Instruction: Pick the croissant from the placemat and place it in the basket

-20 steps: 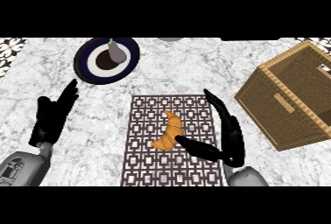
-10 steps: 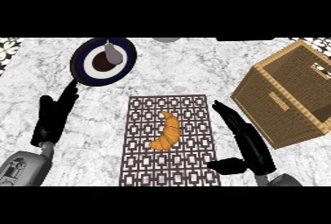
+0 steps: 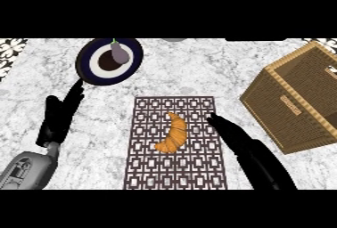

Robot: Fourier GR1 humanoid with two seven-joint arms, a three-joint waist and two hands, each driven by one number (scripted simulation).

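Head view: the right hand is seen to the right of the placemat, only its fingertips reaching over the edge, its fingers straight and extended toward the far side, with nothing held. Its fingertips are found just to the right of the croissant, apart from it. The croissant is laid on the middle of the patterned placemat, its curved length running from far to near, with the broader end nearer the lower edge. The placemat is spread on the marble counter, between the two arms. To the right, well apart from the croissant, the woven basket is set on the counter, turned at an angle. The left hand is held on the left side, off the placemat, with fingers straight and pointed toward the far side, nothing grasped. Just beyond its fingertips, at the far left, a dark plate with a white ring and a dark centre is placed, and a small purple eggplant is laid on it.
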